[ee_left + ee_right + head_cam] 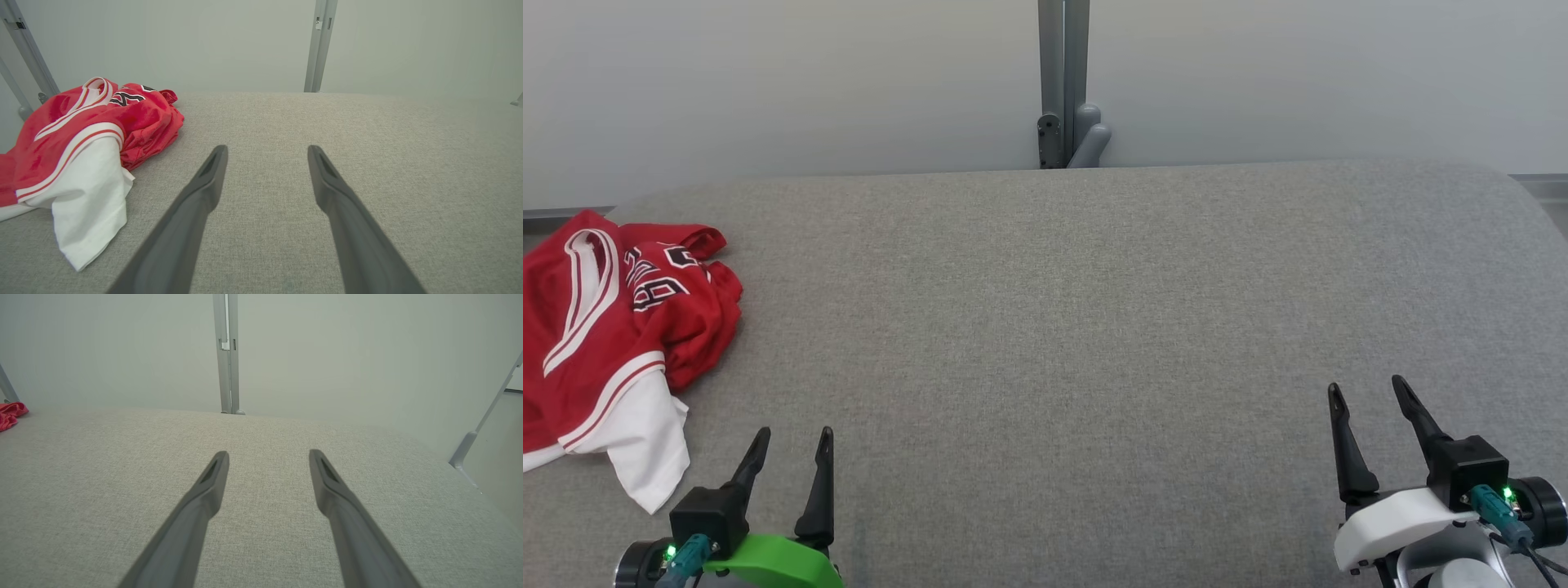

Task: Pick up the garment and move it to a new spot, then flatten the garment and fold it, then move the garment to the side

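The garment (613, 327), a red jersey with white trim and a white part, lies crumpled at the table's far left edge. In the left wrist view the garment (81, 151) is left of the fingers, apart from them. My left gripper (794, 437) hovers open near the front edge, just right of the garment's white corner, with nothing between its fingers. At the front right my right gripper (1368, 390) is open and empty over bare fabric. A red bit of the garment (11, 413) shows at the far left of the right wrist view.
The grey fabric-covered table (1078, 327) spans the view, with rounded far corners. A grey upright post (1062, 82) stands behind its far edge against a pale wall. Another slanted post (482, 416) stands off the table's right side.
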Available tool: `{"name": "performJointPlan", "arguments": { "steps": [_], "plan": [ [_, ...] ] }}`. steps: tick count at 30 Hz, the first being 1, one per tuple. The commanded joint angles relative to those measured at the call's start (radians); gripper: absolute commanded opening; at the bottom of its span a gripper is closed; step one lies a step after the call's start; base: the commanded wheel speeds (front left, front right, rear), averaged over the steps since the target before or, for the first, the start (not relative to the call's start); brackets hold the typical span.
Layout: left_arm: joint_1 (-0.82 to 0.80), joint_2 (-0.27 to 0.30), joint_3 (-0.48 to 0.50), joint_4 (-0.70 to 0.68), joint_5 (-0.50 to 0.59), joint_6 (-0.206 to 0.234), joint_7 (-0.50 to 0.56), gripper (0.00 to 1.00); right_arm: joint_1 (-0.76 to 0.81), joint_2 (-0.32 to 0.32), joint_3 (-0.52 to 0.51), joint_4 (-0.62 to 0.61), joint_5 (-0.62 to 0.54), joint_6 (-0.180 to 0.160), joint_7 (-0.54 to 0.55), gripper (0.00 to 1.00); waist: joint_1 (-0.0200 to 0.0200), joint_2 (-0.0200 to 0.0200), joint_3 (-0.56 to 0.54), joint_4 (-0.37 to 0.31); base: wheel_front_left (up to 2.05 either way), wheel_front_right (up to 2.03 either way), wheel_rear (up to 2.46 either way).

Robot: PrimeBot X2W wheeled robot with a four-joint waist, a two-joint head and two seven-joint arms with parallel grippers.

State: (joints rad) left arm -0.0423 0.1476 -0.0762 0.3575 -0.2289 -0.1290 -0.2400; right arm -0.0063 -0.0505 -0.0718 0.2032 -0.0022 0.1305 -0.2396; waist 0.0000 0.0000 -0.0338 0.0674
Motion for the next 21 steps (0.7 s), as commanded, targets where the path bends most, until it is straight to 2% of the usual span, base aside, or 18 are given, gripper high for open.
{"name": "performJointPlan", "arguments": {
  "steps": [1,12,21],
  "plan": [
    [-0.014,0.009,-0.004,0.003,0.016,-0.002,-0.01,1.0,0.004,-0.002,0.002,0.0,-0.021,0.0,-0.01,1.0,0.0,0.0,0.0,0.0,0.0,0.0,0.0],
    [-0.021,0.024,-0.027,0.019,0.062,-0.002,-0.027,1.0,0.012,-0.002,0.0,-0.004,-0.095,0.0,-0.028,1.0,0.0,0.0,-0.003,0.014,0.0,0.0,0.0],
    [-0.019,0.013,-0.012,0.029,0.029,-0.002,-0.026,1.0,0.013,-0.001,0.011,0.005,-0.058,0.0,-0.027,1.0,0.0,0.0,-0.007,0.025,0.0,0.0,0.0]
  ]
}}
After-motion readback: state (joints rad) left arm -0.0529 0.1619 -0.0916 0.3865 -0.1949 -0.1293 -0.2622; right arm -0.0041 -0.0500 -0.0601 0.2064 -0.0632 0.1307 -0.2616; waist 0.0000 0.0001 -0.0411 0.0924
